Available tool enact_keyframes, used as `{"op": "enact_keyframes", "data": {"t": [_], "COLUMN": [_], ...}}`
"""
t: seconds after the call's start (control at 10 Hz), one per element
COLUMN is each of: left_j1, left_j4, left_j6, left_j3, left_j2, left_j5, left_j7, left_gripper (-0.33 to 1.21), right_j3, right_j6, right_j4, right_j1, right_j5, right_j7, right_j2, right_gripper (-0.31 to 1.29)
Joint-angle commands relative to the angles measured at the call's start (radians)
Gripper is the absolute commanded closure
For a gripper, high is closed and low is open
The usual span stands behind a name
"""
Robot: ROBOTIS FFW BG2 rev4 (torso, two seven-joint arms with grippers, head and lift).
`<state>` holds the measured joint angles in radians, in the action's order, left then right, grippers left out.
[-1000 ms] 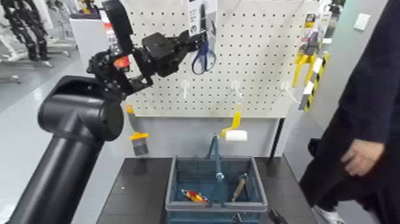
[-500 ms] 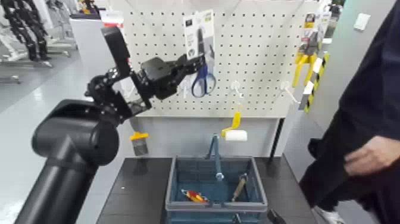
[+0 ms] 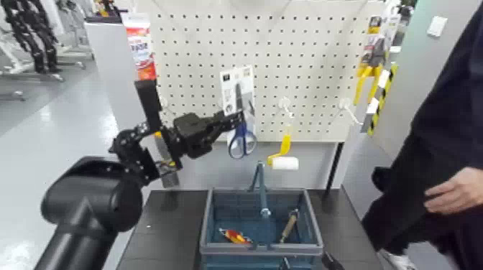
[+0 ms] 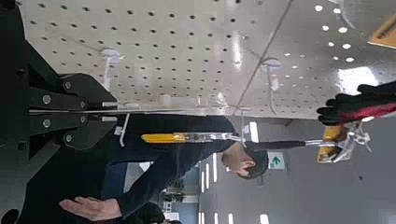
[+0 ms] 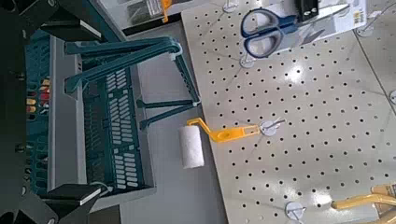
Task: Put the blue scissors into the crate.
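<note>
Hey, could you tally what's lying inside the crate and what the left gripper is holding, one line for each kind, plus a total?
Red and yellow item inside the crate: 1
Tool with a tan handle inside the crate: 1
Carded blue scissors in the left gripper: 1
Total: 3

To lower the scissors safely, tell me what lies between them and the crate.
In the head view, only the raised handle of the crate reaches into the stretch below the blue scissors; the white roller hangs to the right.
</note>
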<state>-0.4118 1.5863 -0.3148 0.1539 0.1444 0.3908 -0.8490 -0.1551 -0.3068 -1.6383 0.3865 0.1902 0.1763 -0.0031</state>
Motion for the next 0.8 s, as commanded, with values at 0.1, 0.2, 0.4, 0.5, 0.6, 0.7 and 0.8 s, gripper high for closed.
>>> {"op": "enact_keyframes", "data": {"t": [0.1,0.2,0.4,0.5,0.6,0.7,0.8], "left_j1": [0.051,0.067,0.076,0.077,0.08,0.082,0.084], "left_j4": [-0.032,-0.048,-0.108,-0.134,-0.164,-0.192,-0.206], "left_j6": [-0.024,-0.03,-0.032,-0.03,-0.026,-0.021,-0.021], "left_j3": [-0.014,-0.016,-0.005,0.006,0.007,0.009,0.01], "left_j2": [-0.006,-0.005,-0.006,-0.006,-0.006,-0.005,-0.005], "left_j5": [-0.004,-0.004,-0.01,-0.013,-0.015,-0.023,-0.035], "left_j7": [-0.008,-0.012,-0.031,-0.036,-0.041,-0.044,-0.047], "left_gripper": [1.18,1.18,1.18,1.18,1.18,1.18,1.18], "right_j3": [0.0,0.003,0.003,0.005,0.005,0.005,0.005], "right_j6": [0.0,0.0,0.0,-0.001,-0.001,-0.003,-0.003], "right_j4": [0.002,0.002,0.002,0.002,0.003,0.003,0.005], "right_j1": [0.0,0.0,0.002,0.0,0.0,0.0,0.0], "right_j5": [0.0,0.0,0.0,0.0,0.0,0.0,0.002], "right_j7": [0.0,0.0,0.0,0.0,0.0,0.002,0.002], "right_j2": [0.0,0.0,0.0,-0.002,0.0,0.0,0.0], "right_gripper": [0.15,0.15,0.15,0.15,0.15,0.15,0.15]}}
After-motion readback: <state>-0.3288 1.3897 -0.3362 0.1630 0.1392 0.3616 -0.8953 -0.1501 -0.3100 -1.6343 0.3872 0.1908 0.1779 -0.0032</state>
